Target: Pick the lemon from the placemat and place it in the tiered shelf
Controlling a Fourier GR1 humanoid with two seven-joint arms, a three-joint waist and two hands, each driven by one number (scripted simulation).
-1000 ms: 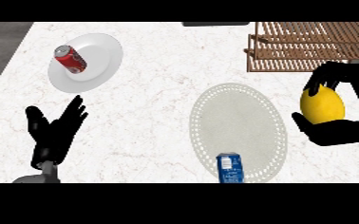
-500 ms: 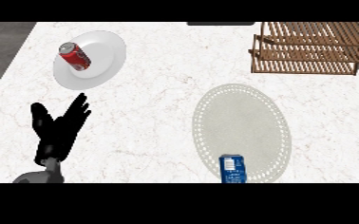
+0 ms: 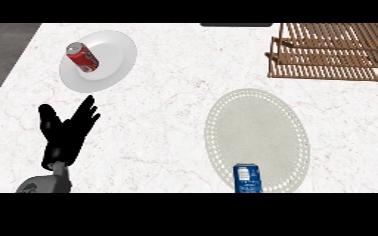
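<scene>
No lemon on the placemat (image 3: pixel 255 130); shelf (image 3: pixel 328 50) far right looks bare; left hand (image 3: pixel 68 132) rests, fingers spread; right hand unseen

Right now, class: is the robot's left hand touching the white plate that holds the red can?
Apart. The head view shows bare counter between the left hand and the white plate.

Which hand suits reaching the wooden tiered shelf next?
Probably right: the wooden slatted shelf sits far right, while the open black left hand rests near left. Right hand is out of view.
</scene>
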